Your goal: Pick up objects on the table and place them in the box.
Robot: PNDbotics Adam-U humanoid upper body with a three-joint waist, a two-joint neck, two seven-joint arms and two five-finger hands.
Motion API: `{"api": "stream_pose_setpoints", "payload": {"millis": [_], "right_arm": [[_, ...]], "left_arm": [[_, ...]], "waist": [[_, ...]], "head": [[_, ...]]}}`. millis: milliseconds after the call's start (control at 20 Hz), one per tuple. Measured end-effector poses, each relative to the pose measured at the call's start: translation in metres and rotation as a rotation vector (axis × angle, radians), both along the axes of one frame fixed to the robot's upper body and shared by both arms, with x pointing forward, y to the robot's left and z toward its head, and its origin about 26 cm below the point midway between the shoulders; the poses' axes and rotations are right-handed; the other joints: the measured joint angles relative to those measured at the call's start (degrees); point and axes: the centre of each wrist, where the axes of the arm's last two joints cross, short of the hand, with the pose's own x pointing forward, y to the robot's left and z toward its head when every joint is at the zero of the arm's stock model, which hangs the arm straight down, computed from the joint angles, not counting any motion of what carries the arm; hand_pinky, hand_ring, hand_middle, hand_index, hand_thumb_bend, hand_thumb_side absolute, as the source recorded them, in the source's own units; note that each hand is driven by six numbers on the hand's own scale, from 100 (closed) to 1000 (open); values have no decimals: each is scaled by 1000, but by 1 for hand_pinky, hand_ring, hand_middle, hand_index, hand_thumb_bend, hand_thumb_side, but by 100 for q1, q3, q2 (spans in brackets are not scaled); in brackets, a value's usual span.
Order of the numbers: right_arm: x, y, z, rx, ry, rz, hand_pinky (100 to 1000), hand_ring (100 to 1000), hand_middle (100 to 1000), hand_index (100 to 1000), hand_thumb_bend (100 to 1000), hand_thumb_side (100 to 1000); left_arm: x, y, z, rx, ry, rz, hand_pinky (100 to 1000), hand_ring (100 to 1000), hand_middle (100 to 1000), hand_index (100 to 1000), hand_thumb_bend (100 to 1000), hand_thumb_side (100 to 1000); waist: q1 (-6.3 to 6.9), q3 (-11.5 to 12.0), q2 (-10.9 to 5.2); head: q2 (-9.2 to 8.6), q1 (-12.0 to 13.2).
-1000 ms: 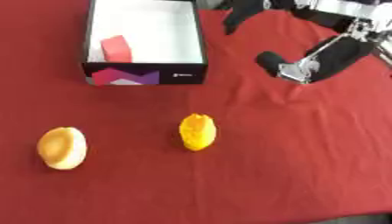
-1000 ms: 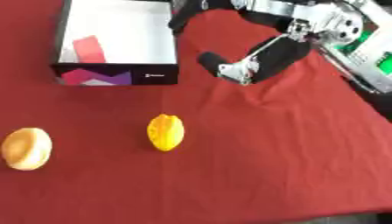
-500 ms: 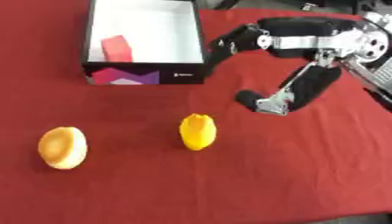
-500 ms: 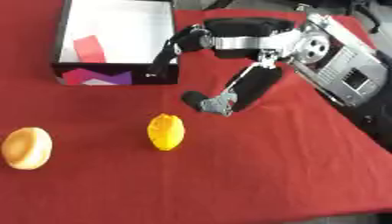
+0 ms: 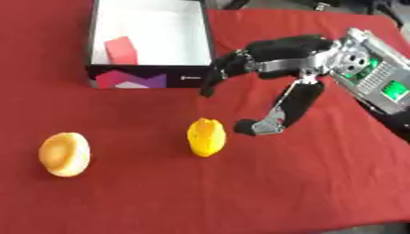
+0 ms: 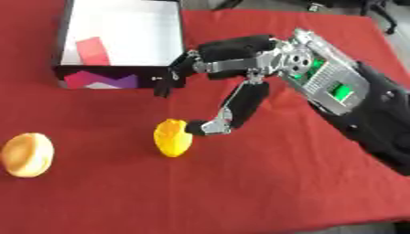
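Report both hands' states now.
Right hand: open, fingers spread above the yellow fruit, holding nothing.
Left hand: not in view.

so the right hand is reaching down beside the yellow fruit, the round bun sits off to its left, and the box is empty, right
Not quite: the box is not empty. The left eye view shows a red block inside it. The rest holds: the right hand is open beside the yellow fruit, and the round bun lies to its left.

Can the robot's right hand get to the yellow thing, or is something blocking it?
Probably yes. The right robot hand is open right beside the yellow thing, with only bare red cloth between them. The box sits farther back, out of the way.
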Motion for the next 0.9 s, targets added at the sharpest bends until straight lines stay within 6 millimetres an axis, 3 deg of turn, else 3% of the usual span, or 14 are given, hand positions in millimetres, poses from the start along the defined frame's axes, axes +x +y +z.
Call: {"api": "stream_pose_setpoints", "payload": {"millis": [900], "right_arm": [[14, 15, -28, -106, 32, 3, 1000, 890, 771, 891, 440, 547]], "left_arm": [[1, 0, -3, 0, 13, -6, 862, 797, 781, 798, 190, 812]], "waist": [[-2, 24, 2]], "head": [[43, 23]]}}
